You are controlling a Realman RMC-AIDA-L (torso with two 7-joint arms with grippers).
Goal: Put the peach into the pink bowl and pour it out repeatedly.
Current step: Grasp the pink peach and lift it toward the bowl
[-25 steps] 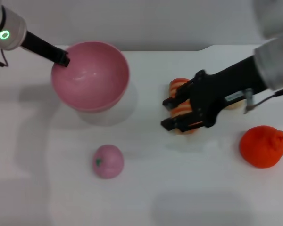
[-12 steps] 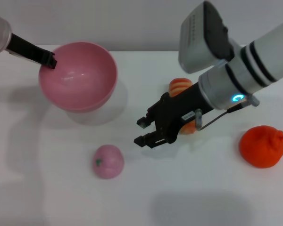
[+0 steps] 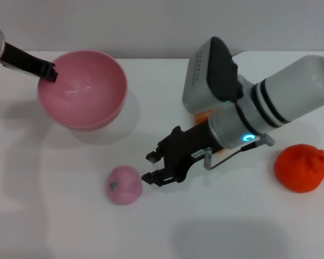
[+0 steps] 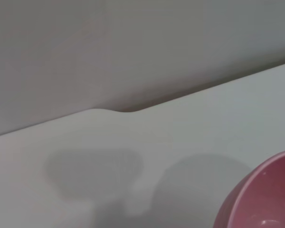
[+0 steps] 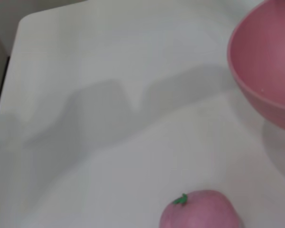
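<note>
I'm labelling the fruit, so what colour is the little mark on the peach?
Green, on the pink peach; clearest in the right wrist view.

No readable text, label, brand or number for you in any view. The only sign is a small lit ring indicator (image 3: 249, 137), glowing blue-green on the wrist of the right arm; it carries no characters. A tiny pale patch sits on the dark body of the right gripper (image 3: 149, 167), too small to read. The pink bowl (image 3: 82, 89), the peach (image 3: 123, 185), the orange fruit (image 3: 301, 168) and the white surface (image 3: 70, 226) bear no print.
</note>
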